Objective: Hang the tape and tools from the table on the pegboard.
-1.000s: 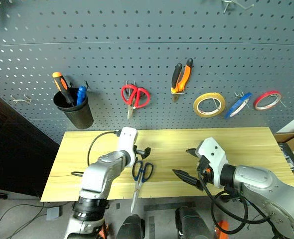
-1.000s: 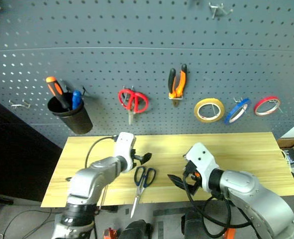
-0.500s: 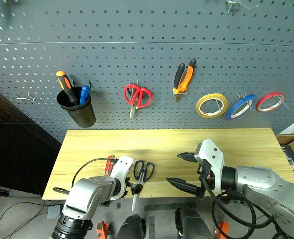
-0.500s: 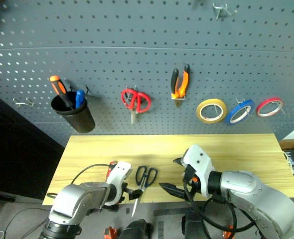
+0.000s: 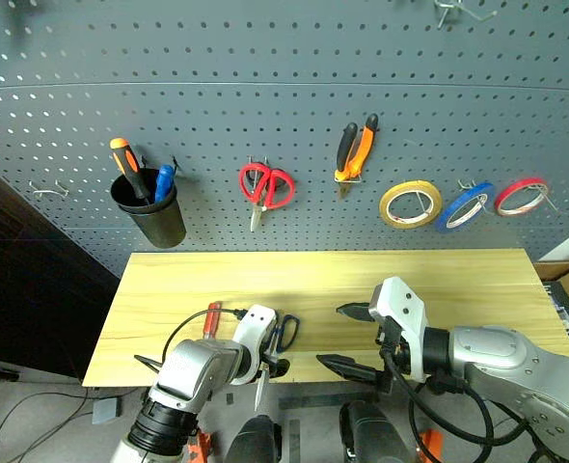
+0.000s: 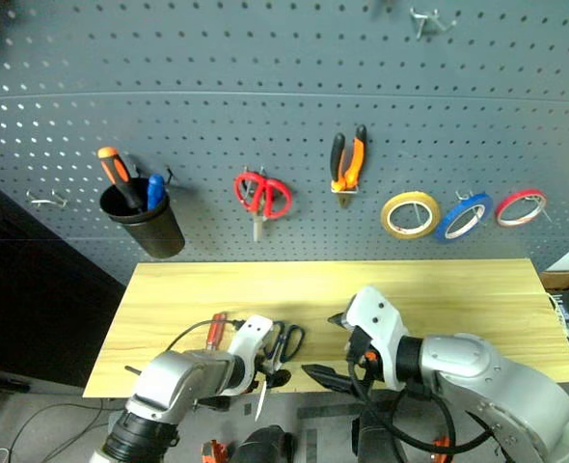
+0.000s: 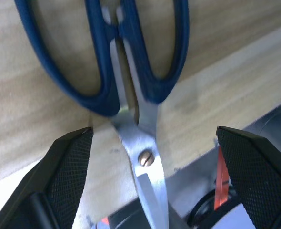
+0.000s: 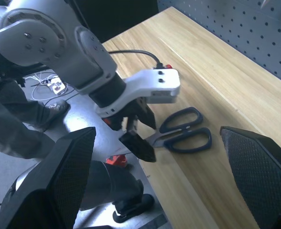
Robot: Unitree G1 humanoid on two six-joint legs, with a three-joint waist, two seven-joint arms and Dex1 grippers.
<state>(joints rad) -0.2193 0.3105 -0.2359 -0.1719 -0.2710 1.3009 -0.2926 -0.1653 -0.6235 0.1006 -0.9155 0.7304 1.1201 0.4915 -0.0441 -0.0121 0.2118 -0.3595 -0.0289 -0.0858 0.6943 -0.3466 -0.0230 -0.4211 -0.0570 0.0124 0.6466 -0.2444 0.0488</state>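
At the table's [image 5: 429, 275] near edge, the scissors [image 7: 131, 71] lie with loops on the wood and blades overhanging; the left gripper [image 7: 150, 143], fingers spread, straddles the pivot without touching. Risk: a shallow close could nudge the scissors off the edge. The right gripper [image 5: 354, 338] hangs open just beside, possibly crowding the lift. The screwdriver [image 5: 211, 318] lies nearby; tape [image 5: 467, 204] and pliers [image 5: 353, 149] hang on the pegboard [image 5: 265, 58].
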